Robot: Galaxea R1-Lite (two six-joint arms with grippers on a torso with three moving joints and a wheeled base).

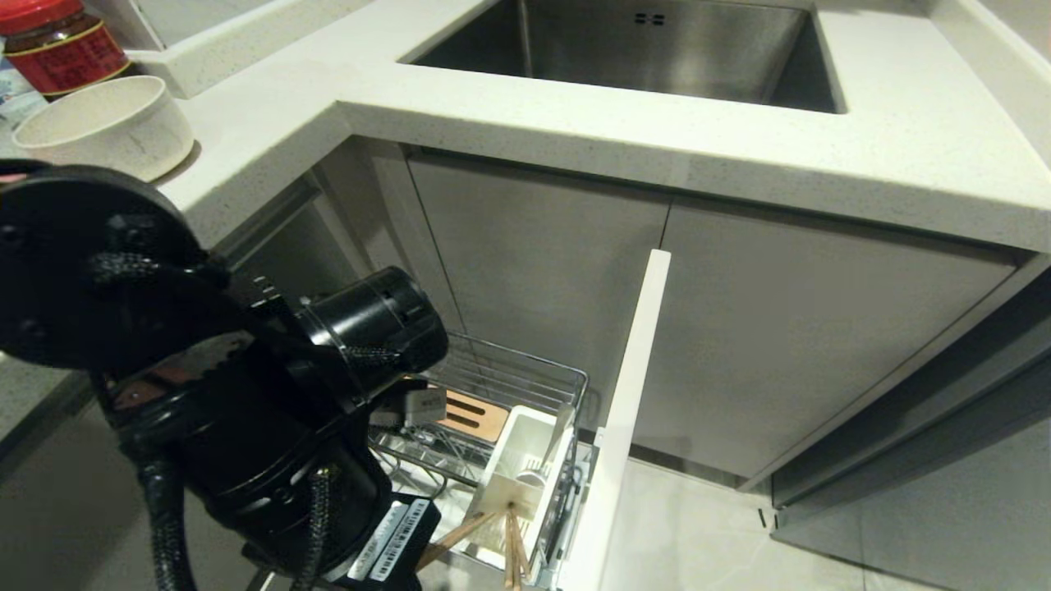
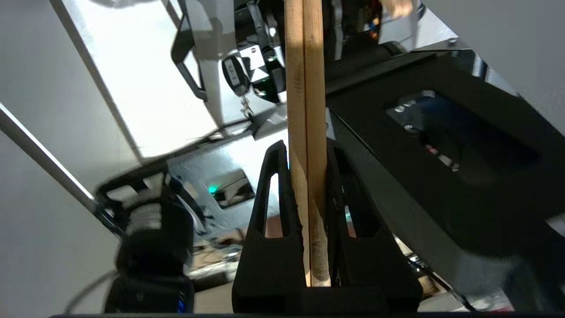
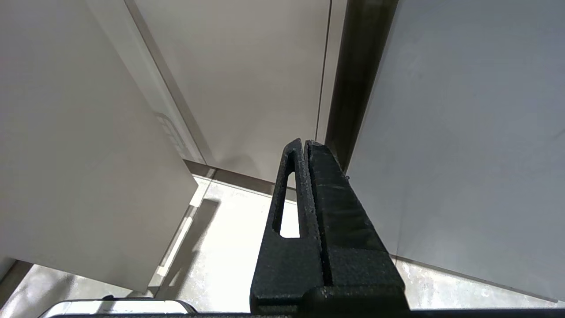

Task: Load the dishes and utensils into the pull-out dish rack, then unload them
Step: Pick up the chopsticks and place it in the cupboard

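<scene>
The pull-out dish rack (image 1: pixel 525 377), a chrome wire basket on a white cabinet front (image 1: pixel 628 410), stands pulled out below the counter. Its white utensil holder (image 1: pixel 517 460) has a flat grey utensil (image 1: pixel 560 433) leaning in it. The wooden chopsticks (image 1: pixel 511 546) show just in front of the holder, low in the head view. In the left wrist view my left gripper (image 2: pixel 306 150) is shut on the chopsticks (image 2: pixel 305 79), which run out past its fingertips side by side. The off-white bowl (image 1: pixel 107 123) sits on the counter at the far left. My right gripper (image 3: pixel 305 143) is shut, with nothing in it.
My left arm (image 1: pixel 205 386) fills the lower left of the head view and hides part of the rack. A steel sink (image 1: pixel 640 49) is set in the white counter (image 1: pixel 821 164). A red-lidded jar (image 1: pixel 57 41) stands behind the bowl. The right gripper hangs beside grey cabinet fronts (image 3: pixel 247 79).
</scene>
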